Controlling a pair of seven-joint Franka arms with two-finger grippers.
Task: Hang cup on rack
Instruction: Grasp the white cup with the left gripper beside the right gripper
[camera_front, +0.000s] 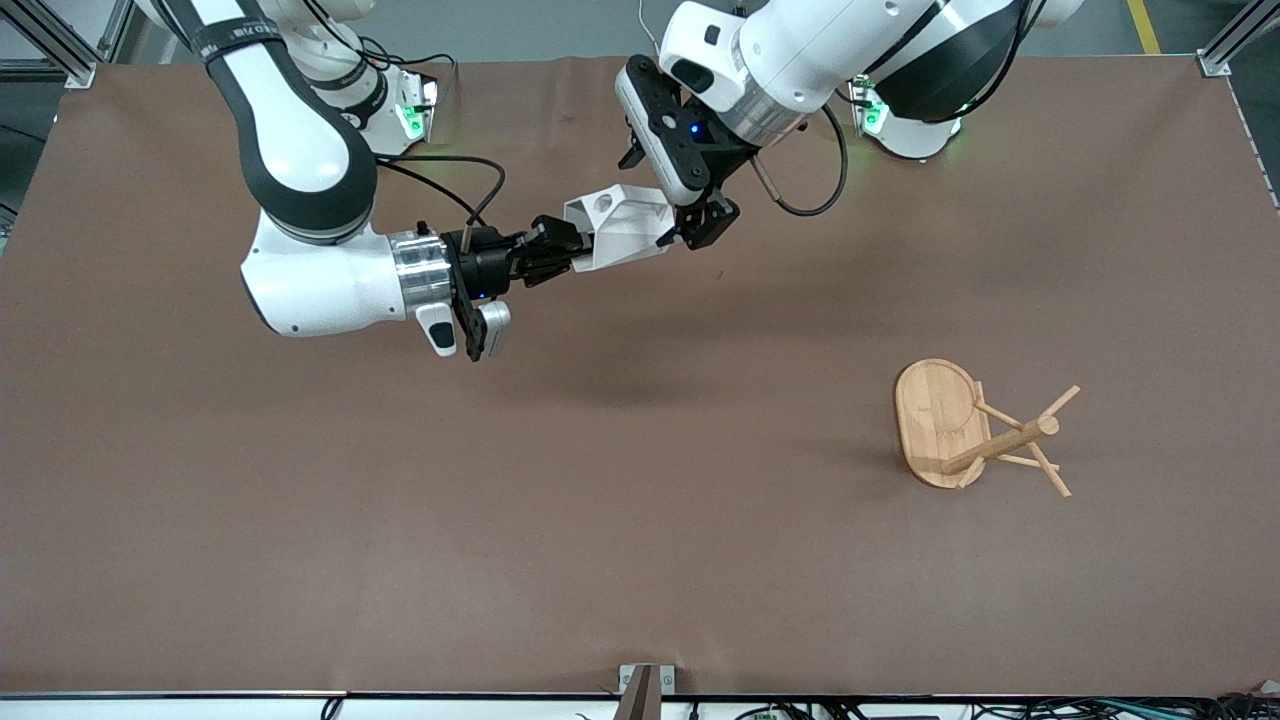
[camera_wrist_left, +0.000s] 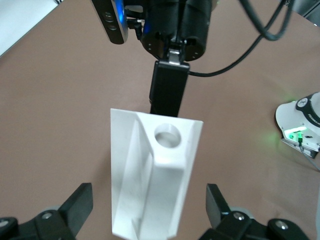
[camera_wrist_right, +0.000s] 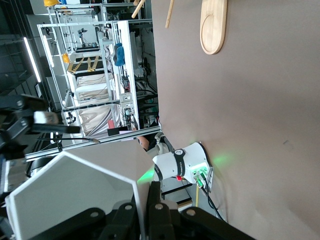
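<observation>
There is one cup (camera_front: 620, 228), one rack (camera_front: 975, 428), and two grippers over one brown table (camera_front: 640, 560). The cup is white and angular, and it hangs in the air in the upper middle of the front view, lying on its side between the two grippers. No contents can be seen in the cup in any view.

The right gripper (camera_front: 572, 252) comes from the arm at the upper left of the front view. Its fingers are pressed together on the rim of the cup, and the right wrist view shows the thin wall pinched between them. The left gripper (camera_front: 695, 215) comes from the upper right. Its fingers (camera_wrist_left: 75, 205) are spread wide, one on each side of the cup's narrow end, and they do not touch it. The tab with the round hole faces the left wrist camera.

The rack stands in the lower right part of the front view, well apart from the cup. Nothing hangs on its pegs.
</observation>
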